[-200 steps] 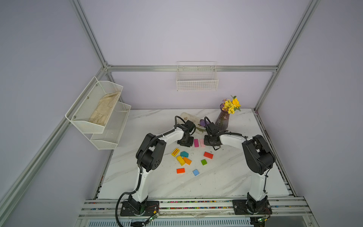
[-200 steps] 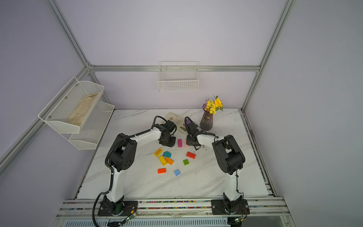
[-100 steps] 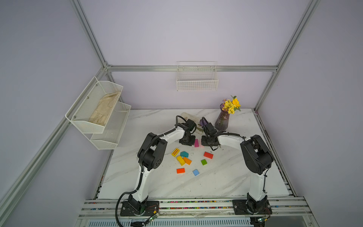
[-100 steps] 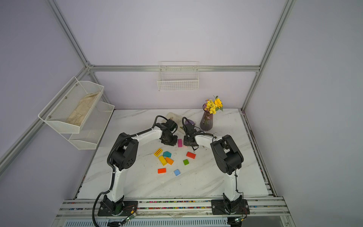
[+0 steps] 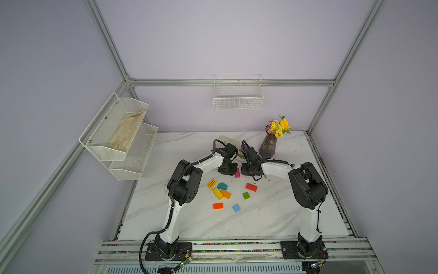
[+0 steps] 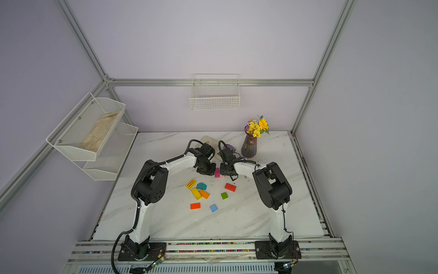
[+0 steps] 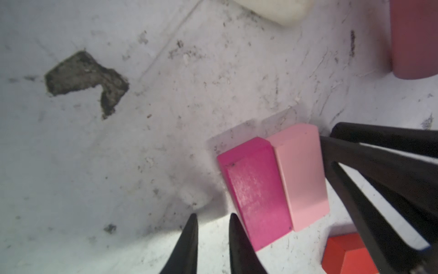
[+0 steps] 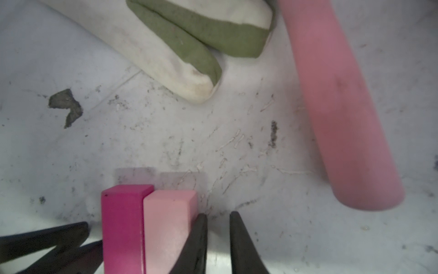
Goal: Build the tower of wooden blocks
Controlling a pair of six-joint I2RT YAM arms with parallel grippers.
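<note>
The wood blocks [image 6: 204, 194], small painted pieces, are spread over the white marble-patterned table [image 5: 272, 213]. Two of them, a magenta rectangular block [image 7: 256, 189] and a pale pink rectangular block [image 7: 301, 175], are lying flat, side by side and touching, and are flanked by the two end effectors. The left end effector [image 7: 213, 220] is set low over the table just beside the magenta block; it is closed, its two dark fingers nearly together with nothing between them. The right end effector [image 8: 218, 217] is likewise closed on nothing, and its nearer finger is seen against the outer face of the pale pink block. The other blocks are laid flat and loose on the base side of both end effectors: a yellow slotted block [image 5: 211, 183], a teal house-shaped block [image 5: 222, 186], a plain yellow block [image 5: 218, 193], an orange block [image 5: 225, 194], a red block [image 5: 251, 187], a green block [image 5: 246, 195], an orange-red block [image 5: 217, 206] and a blue block [image 5: 236, 208]. Beyond the right end effector, a thick pink handle [image 8: 341, 106] and a white-and-green glove [image 8: 177, 47] are seen on the table.
</note>
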